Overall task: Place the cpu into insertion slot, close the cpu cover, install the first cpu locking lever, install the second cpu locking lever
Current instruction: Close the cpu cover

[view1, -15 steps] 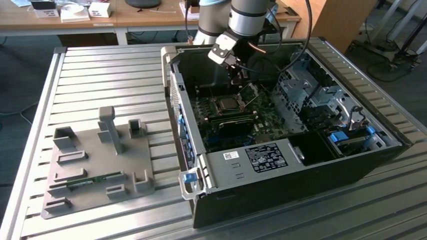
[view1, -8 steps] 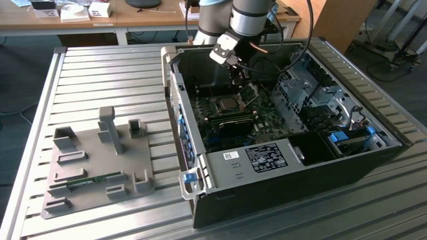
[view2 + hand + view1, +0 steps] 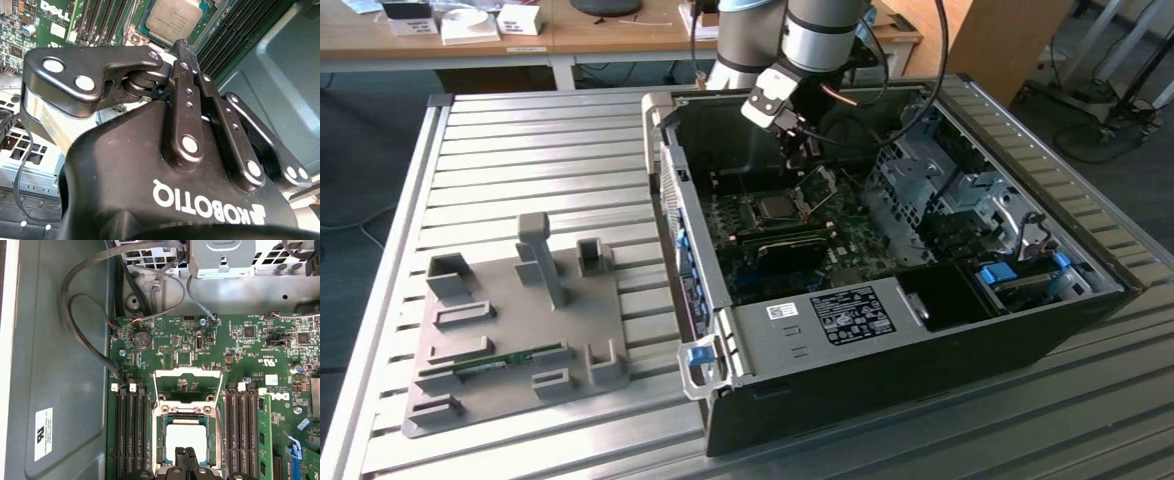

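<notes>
Ribbed metal table (image 3: 520,140) carries the whole setup; wooden desks stand behind it.

1. Toward the exterior view's left, a grey plastic holder tray (image 3: 507,330) lies flat on the table. 1 green memory stick (image 3: 494,362) rests in a slot of the tray.
2. Just to the tray's right lies the open computer case (image 3: 881,360), with a blue latch (image 3: 700,352) on its near corner.
3. Inside the case, the green circuit board (image 3: 787,250) lies flat, facing up.
4. The cpu (image 3: 774,208) sits in its socket on the board. In the first wrist view the cpu (image 3: 185,437) lies flat and square in the socket, between 2 banks of black memory slots (image 3: 131,430). The second wrist view shows its silver top (image 3: 172,15) just beyond the claw tips.
5. The cpu cover (image 3: 819,190) is swung open and stands up from the board, just beside the socket. In the first wrist view the cover frame (image 3: 187,374) lies clear of the chip, and the board shows through its square opening.
6. The arm (image 3: 821,35) reaches down into the case. The claw (image 3: 803,150) hangs directly above the socket area. In both wrist views the claw (image 3: 184,46) (image 3: 187,456) has its 2 fingers pressed together; nothing is seen between them.
7. Grey cables (image 3: 80,315) loop along the case wall.
8. At the exterior view's right sits a metal drive cage (image 3: 947,190).
</notes>
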`<state>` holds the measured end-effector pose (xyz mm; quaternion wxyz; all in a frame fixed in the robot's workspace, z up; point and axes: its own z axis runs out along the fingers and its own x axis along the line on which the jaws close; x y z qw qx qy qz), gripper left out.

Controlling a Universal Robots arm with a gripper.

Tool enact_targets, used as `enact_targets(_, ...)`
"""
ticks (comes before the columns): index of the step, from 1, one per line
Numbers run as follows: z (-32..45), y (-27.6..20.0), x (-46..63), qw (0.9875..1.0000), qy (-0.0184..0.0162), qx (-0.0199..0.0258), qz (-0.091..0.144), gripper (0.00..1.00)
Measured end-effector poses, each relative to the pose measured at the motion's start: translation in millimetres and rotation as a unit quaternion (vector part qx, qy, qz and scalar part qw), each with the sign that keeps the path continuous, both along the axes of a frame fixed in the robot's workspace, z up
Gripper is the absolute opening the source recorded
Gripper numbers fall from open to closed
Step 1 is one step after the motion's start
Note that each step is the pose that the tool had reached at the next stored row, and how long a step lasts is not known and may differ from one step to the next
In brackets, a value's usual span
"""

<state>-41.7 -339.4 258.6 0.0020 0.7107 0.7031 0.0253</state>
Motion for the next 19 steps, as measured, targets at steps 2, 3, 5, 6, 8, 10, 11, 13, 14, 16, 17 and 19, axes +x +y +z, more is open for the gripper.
enact_targets(2,0.0,0.0,1.4,1.0000,0.0000,0.0000,0.000,0.11)
enact_targets(3,0.0,0.0,2.2,1.0000,0.0000,0.0000,0.000,0.11)
enact_targets(5,0.0,0.0,3.7,1.0000,0.0000,0.0000,0.000,0.11)
enact_targets(6,0.0,0.0,4.5,1.0000,0.0000,0.0000,0.000,0.11)
enact_targets(8,0.0,0.0,5.0,1.0000,0.0000,0.0000,0.000,0.11)
enact_targets(10,0.0,0.0,5.1,1.0000,0.0000,0.0000,0.000,0.11)
enact_targets(11,0.0,0.0,5.2,1.0000,0.0000,0.0000,0.000,0.11)
enact_targets(13,0.0,0.0,5.2,1.0000,0.0000,0.0000,0.000,0.11)
enact_targets(14,0.0,0.0,5.5,1.0000,0.0000,0.0000,0.000,0.11)
enact_targets(16,0.0,0.0,5.6,1.0000,0.0000,0.0000,0.000,0.11)
enact_targets(17,0.0,0.0,5.7,1.0000,0.0000,0.0000,0.000,0.11)
enact_targets(19,0.0,0.0,5.7,1.0000,0.0000,0.0000,0.000,0.11)
